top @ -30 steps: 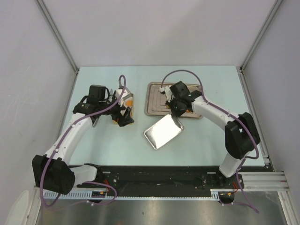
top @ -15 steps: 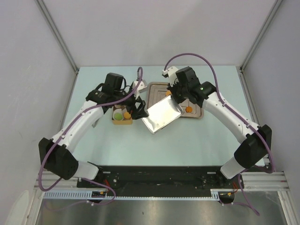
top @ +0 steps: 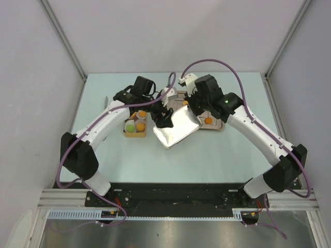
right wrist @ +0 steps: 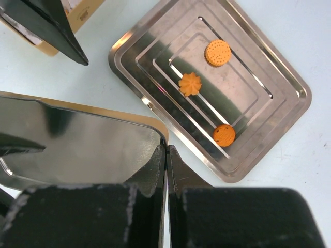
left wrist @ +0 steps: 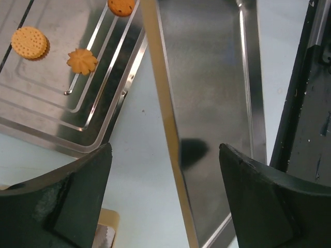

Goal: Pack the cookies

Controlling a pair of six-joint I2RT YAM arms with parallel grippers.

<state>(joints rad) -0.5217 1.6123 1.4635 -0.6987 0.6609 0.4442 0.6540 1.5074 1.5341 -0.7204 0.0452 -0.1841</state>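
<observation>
Three orange cookies (right wrist: 217,52) lie on the ridged steel tray (right wrist: 269,77), which also shows in the left wrist view (left wrist: 46,108) with its cookies (left wrist: 29,42). My right gripper (right wrist: 166,151) is shut on the corner of a shiny metal lid (right wrist: 77,139) and holds it tilted next to the tray (top: 213,125). My left gripper (left wrist: 164,150) is open, its jaws either side of the lid's gold edge (left wrist: 160,93) without touching it. In the top view the left gripper (top: 164,120) is at the lid's (top: 177,129) left edge and the right gripper (top: 189,106) at its far corner.
A small tan box (top: 135,134) sits left of the lid, holding white paper cups with one green cookie (top: 131,126) and orange cookies (top: 140,126). Its corner shows in the left wrist view (left wrist: 106,227). Grey walls enclose the pale table (top: 103,98).
My right gripper carried the lid from the table's middle up and back, beside the steel tray. My left arm swung right from the box to the lid's left edge.
</observation>
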